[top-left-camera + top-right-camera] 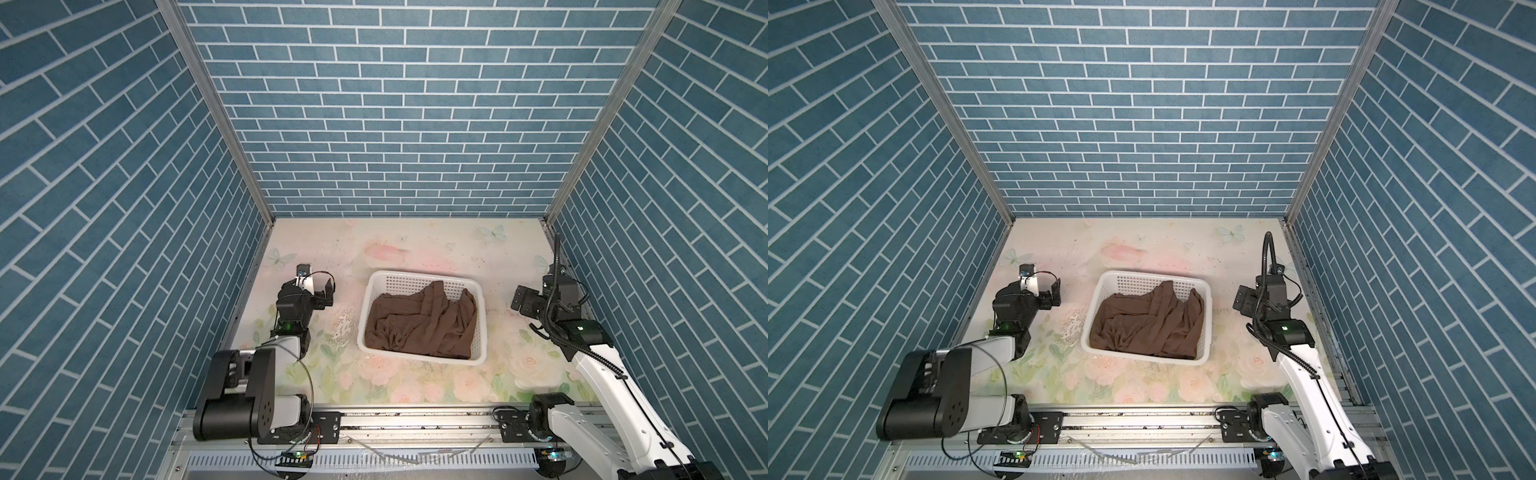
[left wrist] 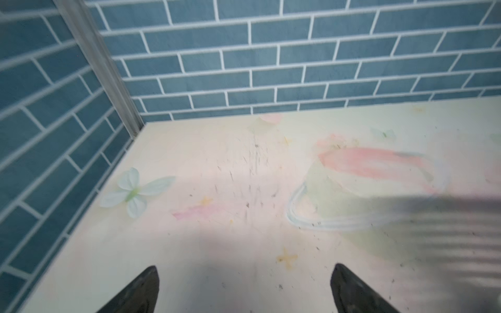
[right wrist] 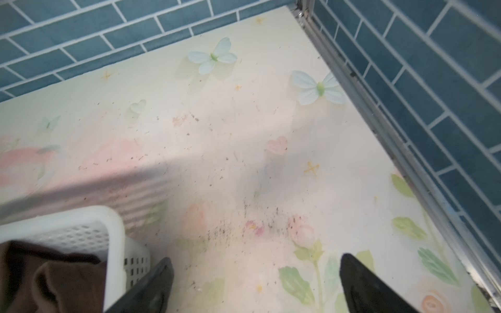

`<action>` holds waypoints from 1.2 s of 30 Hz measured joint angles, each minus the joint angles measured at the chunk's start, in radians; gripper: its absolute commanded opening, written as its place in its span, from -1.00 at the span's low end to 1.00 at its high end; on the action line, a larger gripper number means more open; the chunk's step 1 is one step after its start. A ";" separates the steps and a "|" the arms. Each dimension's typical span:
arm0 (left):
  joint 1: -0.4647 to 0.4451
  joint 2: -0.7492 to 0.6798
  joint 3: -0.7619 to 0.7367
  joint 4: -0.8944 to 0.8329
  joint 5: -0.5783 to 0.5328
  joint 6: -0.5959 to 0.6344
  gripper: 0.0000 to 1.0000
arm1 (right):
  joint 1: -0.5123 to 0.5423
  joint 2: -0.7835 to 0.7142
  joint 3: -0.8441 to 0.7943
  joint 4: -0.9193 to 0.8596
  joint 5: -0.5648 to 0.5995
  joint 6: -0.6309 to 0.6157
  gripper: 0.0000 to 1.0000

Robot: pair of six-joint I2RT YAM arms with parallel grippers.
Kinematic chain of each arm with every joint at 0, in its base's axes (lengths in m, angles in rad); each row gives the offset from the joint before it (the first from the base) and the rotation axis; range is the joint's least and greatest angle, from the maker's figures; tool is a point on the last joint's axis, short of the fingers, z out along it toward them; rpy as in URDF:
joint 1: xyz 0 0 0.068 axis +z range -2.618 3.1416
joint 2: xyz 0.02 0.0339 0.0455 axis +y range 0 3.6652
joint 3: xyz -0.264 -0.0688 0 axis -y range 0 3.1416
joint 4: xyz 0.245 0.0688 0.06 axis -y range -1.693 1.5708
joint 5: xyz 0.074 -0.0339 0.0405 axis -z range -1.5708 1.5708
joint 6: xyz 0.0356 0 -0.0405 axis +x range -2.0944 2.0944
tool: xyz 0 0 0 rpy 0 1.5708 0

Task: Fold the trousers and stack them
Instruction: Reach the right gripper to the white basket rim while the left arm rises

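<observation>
Floral-print table [image 1: 415, 249], closed in on three sides by blue brick-pattern walls, with both arm bases on the near rail. Mid-table: white perforated basket [image 1: 407, 284], its longer side running left to right. Contents: the trousers [image 1: 419, 328], dark brown and unfolded, crumpled in a heap that covers the basket floor, with one ridge of cloth climbing toward the far wall. No single long axis can be read from the heap, and waistband and hems cannot be told apart. Left gripper [image 1: 322, 291]: left of the basket and apart from it, fingers spread wide, nothing between them. Right gripper [image 1: 521, 301]: right of the basket, likewise spread and empty. Its wrist view shows the basket's corner just beside one finger, so this arm is judged slightly the nearer. The trousers lie between the two tools, inward from each. Lifting them out appears to be the step in hand.
</observation>
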 measured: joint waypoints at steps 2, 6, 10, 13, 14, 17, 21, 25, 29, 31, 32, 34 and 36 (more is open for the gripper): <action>-0.017 -0.109 0.024 -0.092 -0.068 -0.036 0.99 | 0.006 -0.003 0.000 -0.034 -0.039 -0.002 0.56; -0.076 -0.273 0.144 -0.367 -0.211 -0.163 0.99 | 0.010 0.035 0.011 -0.048 -0.126 -0.007 0.14; -0.093 -0.398 0.305 -0.719 -0.298 -0.365 0.99 | 0.013 0.172 0.066 -0.016 -0.243 -0.008 -0.04; -0.092 -0.496 0.341 -0.893 -0.314 -0.469 0.99 | 0.029 0.277 0.105 0.027 -0.327 -0.006 -0.10; -0.092 -0.522 0.341 -0.937 -0.314 -0.491 0.99 | 0.037 0.304 0.113 0.038 -0.350 -0.005 -0.10; -0.092 -0.587 0.336 -1.063 -0.294 -0.551 0.99 | 0.071 0.366 0.123 0.074 -0.413 -0.006 -0.11; -0.092 -0.642 0.299 -1.164 -0.234 -0.599 0.99 | 0.109 0.410 0.123 0.101 -0.467 -0.006 -0.25; -0.092 -0.639 0.274 -1.225 -0.152 -0.621 0.99 | 0.116 0.447 0.123 0.120 -0.470 -0.005 -0.48; -0.095 -0.608 0.275 -1.230 -0.063 -0.622 0.99 | 0.116 0.484 0.123 0.142 -0.453 0.028 -0.70; -0.101 -0.587 0.277 -1.230 -0.034 -0.622 0.99 | 0.117 0.488 0.125 0.154 -0.439 0.056 -0.77; -0.109 -0.577 0.277 -1.230 -0.017 -0.622 0.99 | 0.117 0.490 0.129 0.154 -0.431 0.062 -0.78; -0.124 -0.561 0.277 -1.230 0.006 -0.623 0.99 | 0.111 0.497 0.145 0.138 -0.403 0.065 -0.78; -0.145 -0.555 0.277 -1.229 0.025 -0.625 0.99 | 0.077 0.512 0.171 0.107 -0.385 0.055 -0.80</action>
